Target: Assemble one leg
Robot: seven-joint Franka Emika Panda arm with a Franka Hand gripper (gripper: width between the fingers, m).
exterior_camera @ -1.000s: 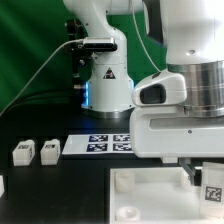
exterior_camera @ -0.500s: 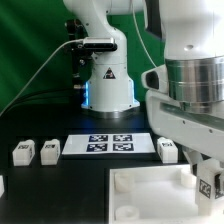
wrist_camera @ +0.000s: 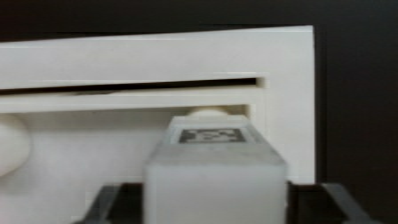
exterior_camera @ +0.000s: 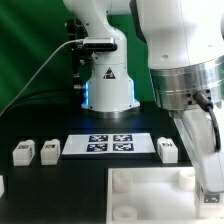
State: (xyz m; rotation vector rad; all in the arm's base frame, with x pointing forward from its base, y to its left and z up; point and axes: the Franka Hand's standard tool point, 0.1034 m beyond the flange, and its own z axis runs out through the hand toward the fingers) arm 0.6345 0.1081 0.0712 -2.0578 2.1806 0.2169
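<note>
End effector (wrist_camera: 199, 190) clenched on the leg (wrist_camera: 215, 160); its label is a black-and-white marker, no words.

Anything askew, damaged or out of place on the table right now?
Nothing stands out. Two legs lie flat side by side at the exterior view's left, a third lies beside the marker board, which lies flat. In the wrist view a leg sits squarely between the fingers against the large white piece.
</note>
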